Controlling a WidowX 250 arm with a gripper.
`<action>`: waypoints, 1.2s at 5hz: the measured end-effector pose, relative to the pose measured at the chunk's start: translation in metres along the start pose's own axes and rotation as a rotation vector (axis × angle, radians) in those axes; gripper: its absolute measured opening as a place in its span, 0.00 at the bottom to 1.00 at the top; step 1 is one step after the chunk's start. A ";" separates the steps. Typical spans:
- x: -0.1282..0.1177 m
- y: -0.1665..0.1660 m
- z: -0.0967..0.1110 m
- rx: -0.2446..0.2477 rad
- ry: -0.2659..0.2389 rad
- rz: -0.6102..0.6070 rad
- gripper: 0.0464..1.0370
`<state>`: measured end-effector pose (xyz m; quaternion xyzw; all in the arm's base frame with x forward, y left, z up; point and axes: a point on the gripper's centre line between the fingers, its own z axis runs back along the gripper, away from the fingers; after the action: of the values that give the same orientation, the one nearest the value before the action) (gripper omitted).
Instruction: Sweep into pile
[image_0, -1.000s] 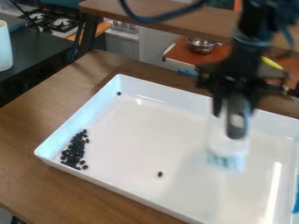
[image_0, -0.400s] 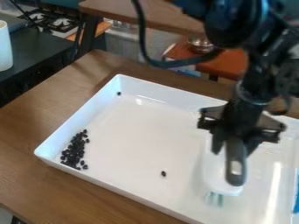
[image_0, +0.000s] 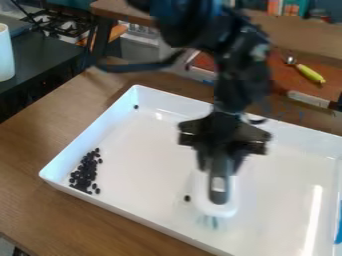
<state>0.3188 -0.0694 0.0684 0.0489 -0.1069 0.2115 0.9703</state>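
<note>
The black gripper (image_0: 219, 159) hangs over the middle of the white tray (image_0: 153, 127), shut on the dark grey handle of a white brush (image_0: 228, 206). Faint greenish bristles point down toward the tray floor. Just left of the brush lies a single dark bean (image_0: 187, 198), apart from it. A pile of dark beans (image_0: 83, 172) rests in the tray's left corner, against the wall. One more bean (image_0: 135, 107) sits near the far left corner.
Low walls surround the tray, which stands on a brown wooden table (image_0: 40, 140). Something blue (image_0: 338, 225) touches the right edge of the view. Behind are a yellow-handled utensil (image_0: 310, 73), a stove (image_0: 63, 25) and a white cylinder (image_0: 5, 52).
The gripper, holding the brush, came down and nearer the front, then moved left to beside the single bean. That bean shifted slightly right early on; the pile looks unchanged.
</note>
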 end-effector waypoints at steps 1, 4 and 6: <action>0.001 0.044 -0.002 -0.002 0.039 0.019 0.45; 0.002 0.040 0.049 -0.122 0.001 -0.001 0.45; 0.011 -0.047 0.073 -0.193 -0.002 -0.038 0.45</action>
<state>0.3340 -0.1177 0.1399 -0.0428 -0.1266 0.1817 0.9742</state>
